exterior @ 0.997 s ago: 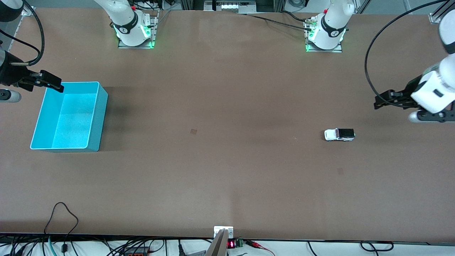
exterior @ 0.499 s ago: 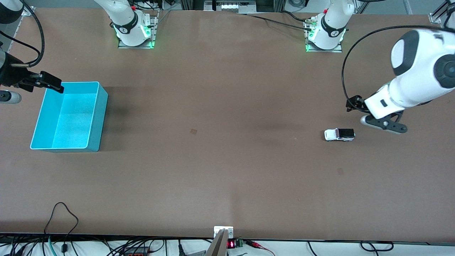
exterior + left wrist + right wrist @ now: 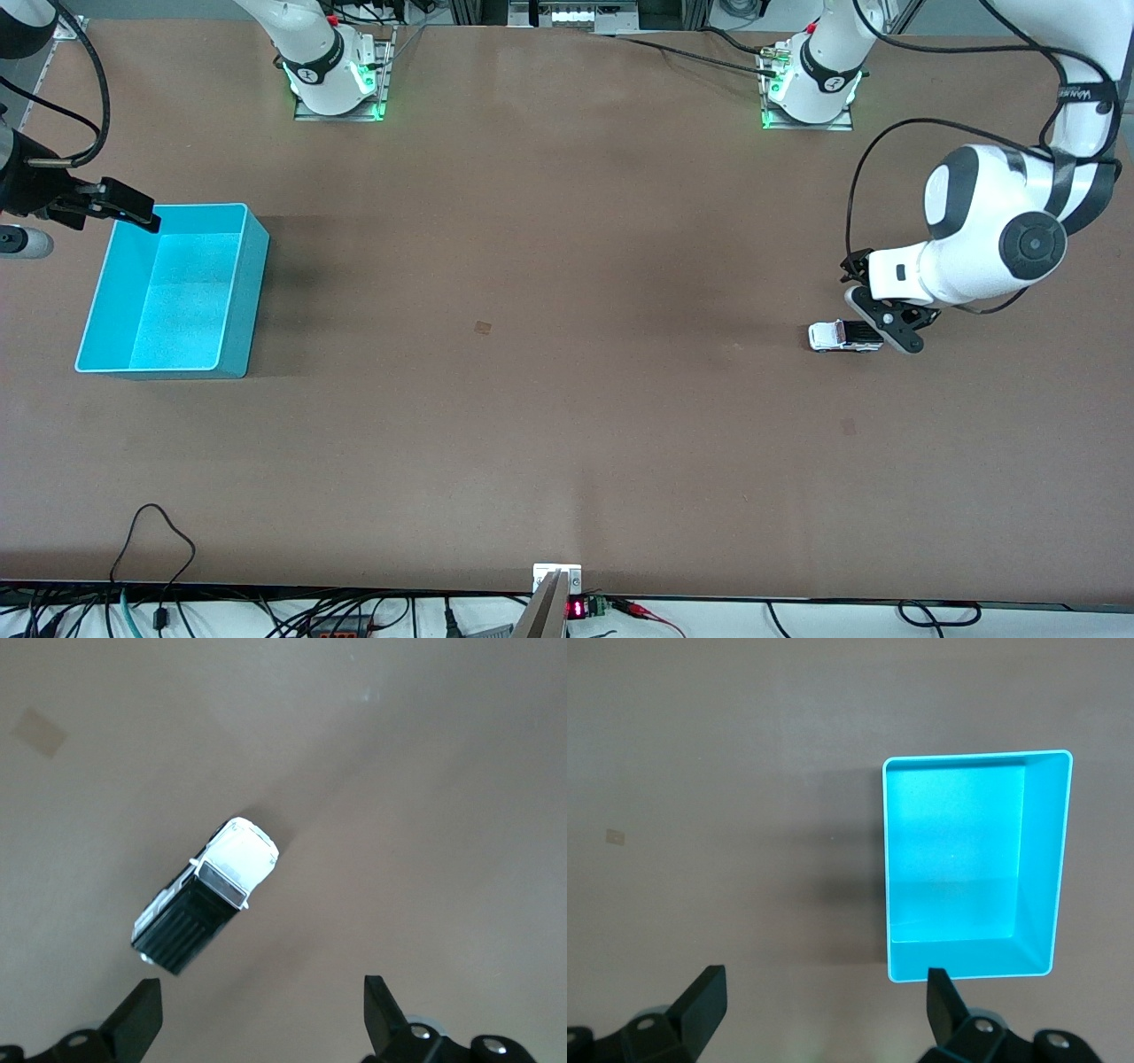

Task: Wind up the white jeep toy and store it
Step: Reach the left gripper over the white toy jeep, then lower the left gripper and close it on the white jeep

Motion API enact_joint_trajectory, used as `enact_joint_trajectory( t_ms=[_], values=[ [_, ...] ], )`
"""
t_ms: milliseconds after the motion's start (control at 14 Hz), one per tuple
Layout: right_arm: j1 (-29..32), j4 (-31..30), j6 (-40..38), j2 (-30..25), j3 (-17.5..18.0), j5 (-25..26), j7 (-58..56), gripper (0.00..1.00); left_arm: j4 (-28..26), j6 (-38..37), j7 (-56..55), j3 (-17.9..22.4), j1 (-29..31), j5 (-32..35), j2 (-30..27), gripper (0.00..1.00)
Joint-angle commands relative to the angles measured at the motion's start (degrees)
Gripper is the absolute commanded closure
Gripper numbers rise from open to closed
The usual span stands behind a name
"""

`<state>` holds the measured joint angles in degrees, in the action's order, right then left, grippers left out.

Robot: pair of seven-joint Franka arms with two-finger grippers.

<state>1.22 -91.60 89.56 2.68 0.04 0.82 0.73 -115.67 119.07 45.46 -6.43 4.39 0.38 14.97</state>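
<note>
Your left tool [image 3: 873,323] hangs over the black-roofed tail of the jeep [image 3: 836,335], fingers [image 3: 142,1020] spread wide and holding nothing. The jeep sits on its wheels on the bare table [image 3: 567,425], toward the left arm's end and well apart from the bin [image 3: 241,292].

In the left wrist view the jeep lies askew to the fingers' line, off toward one finger and not between them. So square up first: turn the wrist until the fingers face the jeep's two long sides, and slide across until the body sits midway in the gap. Only then come down. My read is that a skewed closure will catch a corner and spin the little thing away.

Take it low on the flanks but leave the wheels free, since winding likely means dragging it along the table with the wheels rolling. Close gently; it looks light and hard, so it could squirt out.

Your right tool [image 3: 111,204] waits over the bin's rim at the right arm's end, fingers wide too and empty. The bin has nothing in it, ready to receive.
</note>
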Motion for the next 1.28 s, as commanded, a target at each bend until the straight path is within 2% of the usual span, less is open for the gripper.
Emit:
enact_joint_trajectory(
  t_ms=[0,142,427,1211],
  values=[
    [0.1,1.1,-0.2,0.5,-0.2,-1.0,-0.8,0.00,0.5,4.2,11.1,-1.0,2.1,4.6,3.1,0.00],
    [0.2,1.1,-0.2,0.6,-0.2,-1.0,-0.8,0.00,0.7,7.4,17.5,-1.0,2.2,6.7,4.7,0.00],
    [0.1,1.1,0.0,0.6,-0.2,-1.1,-0.8,0.00,0.6,14.2,28.2,-1.0,4.0,6.7,8.7,0.00],
    [0.1,1.1,-0.1,0.6,-0.3,-1.1,-0.8,0.00,-1.8,15.9,37.4,-2.1,4.7,6.7,10.3,0.00]
  ],
)
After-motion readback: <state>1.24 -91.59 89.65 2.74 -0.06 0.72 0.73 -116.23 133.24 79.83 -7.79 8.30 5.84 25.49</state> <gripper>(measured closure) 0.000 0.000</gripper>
